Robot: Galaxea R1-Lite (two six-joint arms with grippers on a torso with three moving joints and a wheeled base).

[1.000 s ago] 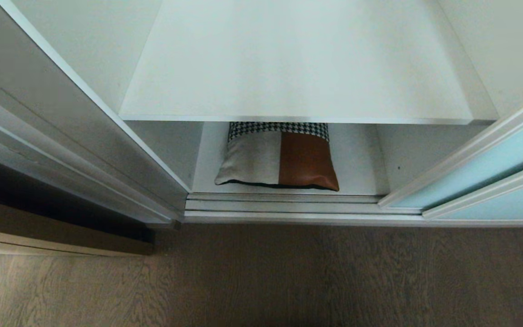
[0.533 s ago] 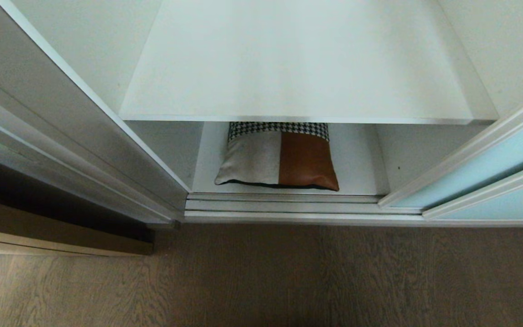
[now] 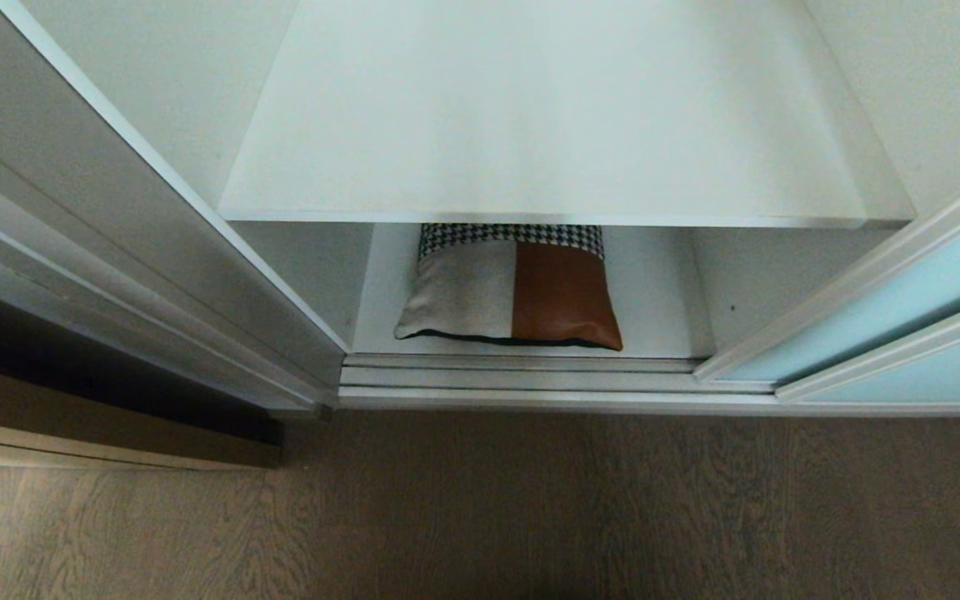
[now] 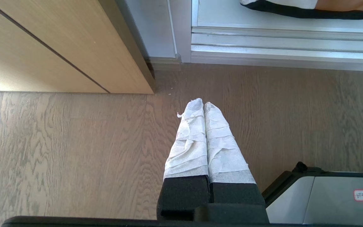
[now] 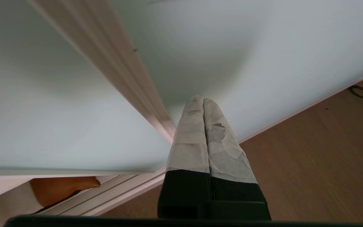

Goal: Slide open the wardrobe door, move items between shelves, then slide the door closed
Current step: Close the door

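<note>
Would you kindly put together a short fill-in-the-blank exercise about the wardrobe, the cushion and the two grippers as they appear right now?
1. The patchwork cushion lies on the ____ shelf of the two, under the bare white shelf.
2. The sliding wardrobe door stands to the robot's ____ of the opening.
3. The left gripper hangs over the wood ____.
4. The right gripper, close to the frosted door, has its fingers ____.

Missing words: lower; right; floor; shut

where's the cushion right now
In the head view the cushion lies on the wardrobe's bottom board, under the wide shelf, just behind the door track.
</note>
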